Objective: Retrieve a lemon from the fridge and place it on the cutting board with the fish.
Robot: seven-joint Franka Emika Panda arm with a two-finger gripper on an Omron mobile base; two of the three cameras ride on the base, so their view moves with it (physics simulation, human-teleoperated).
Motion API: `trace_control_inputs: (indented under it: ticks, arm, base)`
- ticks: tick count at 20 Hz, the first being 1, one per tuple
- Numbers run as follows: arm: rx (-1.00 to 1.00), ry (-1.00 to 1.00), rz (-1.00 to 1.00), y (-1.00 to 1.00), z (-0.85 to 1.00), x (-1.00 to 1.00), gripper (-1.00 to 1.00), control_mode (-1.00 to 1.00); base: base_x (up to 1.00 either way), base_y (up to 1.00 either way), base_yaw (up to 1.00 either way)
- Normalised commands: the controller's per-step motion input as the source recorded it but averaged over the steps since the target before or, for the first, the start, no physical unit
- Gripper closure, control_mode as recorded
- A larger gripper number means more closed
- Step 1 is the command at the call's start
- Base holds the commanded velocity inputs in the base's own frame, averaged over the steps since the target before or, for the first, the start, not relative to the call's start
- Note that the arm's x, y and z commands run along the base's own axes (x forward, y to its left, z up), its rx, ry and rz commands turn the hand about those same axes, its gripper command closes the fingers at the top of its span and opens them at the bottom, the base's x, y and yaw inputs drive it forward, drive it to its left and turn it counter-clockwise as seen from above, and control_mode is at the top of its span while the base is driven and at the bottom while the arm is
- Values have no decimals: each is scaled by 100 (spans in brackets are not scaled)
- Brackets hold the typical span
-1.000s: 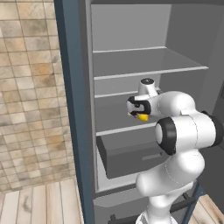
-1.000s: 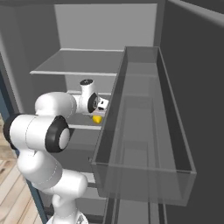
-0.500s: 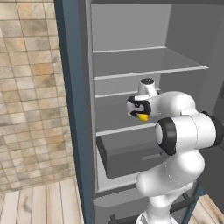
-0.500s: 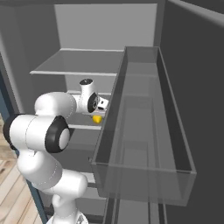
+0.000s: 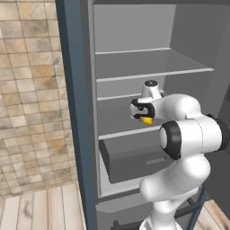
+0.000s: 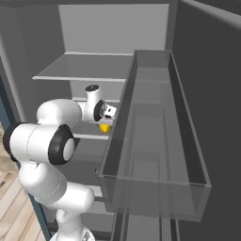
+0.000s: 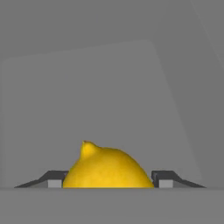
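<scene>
The fridge (image 5: 130, 27) stands open in front of me, with grey shelves inside. The bright yellow lemon (image 7: 107, 168) rests on a middle shelf (image 5: 119, 130) and is also seen as a small yellow spot (image 5: 147, 120) (image 6: 104, 127) under my hand. My gripper (image 7: 109, 180) (image 5: 145, 116) (image 6: 106, 121) reaches into the fridge and straddles the lemon. Both dark fingertips (image 7: 54, 179) press against the lemon's sides. The cutting board and the fish are out of view.
A closed grey drawer (image 5: 134, 155) sits under the lemon's shelf. One more shelf lies above my hand. The open door's clear bin (image 6: 155, 141) juts out close on the right. A tiled wall (image 5: 31, 90) and wood floor (image 5: 40, 209) lie left of the fridge.
The fingers have closed in from wide open onto the lemon's sides. The arm and the lemon have stayed in place.
</scene>
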Motion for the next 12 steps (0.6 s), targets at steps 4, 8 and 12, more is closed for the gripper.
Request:
trace_control_inputs:
  ticks: [4, 8, 12]
  arm:
    - [0, -9, 1, 27, 0, -68, 100, -100]
    - [7, 0, 2, 23, 13, -96, 100, -100]
    - [5, 9, 0, 0, 53, -91, 100, -100]
  base:
    - [0, 0, 0]
    - [0, 0, 0]
    - [0, 0, 0]
